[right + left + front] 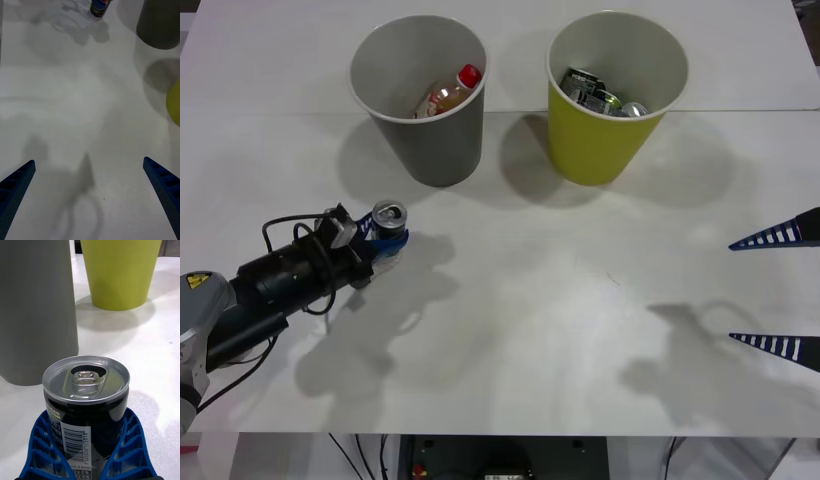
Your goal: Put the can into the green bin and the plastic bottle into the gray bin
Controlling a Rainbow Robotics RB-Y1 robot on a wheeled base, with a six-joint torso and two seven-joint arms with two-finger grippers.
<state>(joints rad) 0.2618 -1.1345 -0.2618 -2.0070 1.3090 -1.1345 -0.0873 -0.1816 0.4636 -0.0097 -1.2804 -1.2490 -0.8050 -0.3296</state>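
1. Blue ribbed fingers of left gripper (387, 243) pinching the can (389, 217) upright just off the table (580, 330), near the left front.
2. Just beyond the can: gray bin (420, 100), with the plastic bottle (448, 95) already lying inside.
3. Farther right: green bin (612, 95), holding other cans; the held can's goal lies forward and right, past the gray one.
4. Far right: right gripper (780, 290) spread wide, holding nothing, well apart from both bins.
5. Left wrist view: silver top, pull tab and barcode up close; front view: what each bin holds.
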